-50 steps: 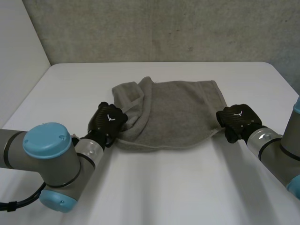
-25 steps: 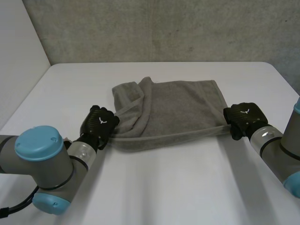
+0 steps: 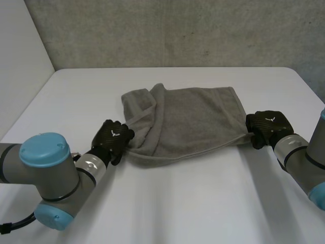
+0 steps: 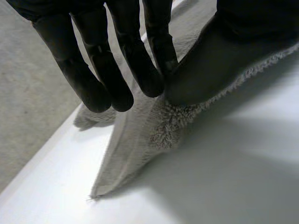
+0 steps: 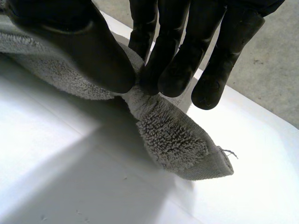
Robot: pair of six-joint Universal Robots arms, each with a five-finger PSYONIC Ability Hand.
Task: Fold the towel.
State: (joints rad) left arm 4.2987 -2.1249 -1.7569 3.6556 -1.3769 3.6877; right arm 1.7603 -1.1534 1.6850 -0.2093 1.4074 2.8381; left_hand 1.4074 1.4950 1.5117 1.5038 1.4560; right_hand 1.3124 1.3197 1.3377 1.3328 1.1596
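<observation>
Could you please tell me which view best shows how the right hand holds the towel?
The right wrist view: the right hand pinches the towel corner between thumb and fingers. The head view shows the hand's back at the towel's near right corner.

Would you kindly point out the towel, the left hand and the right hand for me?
towel [image 3: 198, 117]: head view, on its flat middle.
left hand [image 3: 112, 135]: head view, on the hand's back.
right hand [image 3: 269, 122]: head view, on the hand's back.

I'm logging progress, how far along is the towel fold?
Done: both near corners are gripped, the left hand and right hand each pinching the towel. In hand: its near edge spans between them. Left: the fold itself; the far-left part lies rumpled on the table.
</observation>
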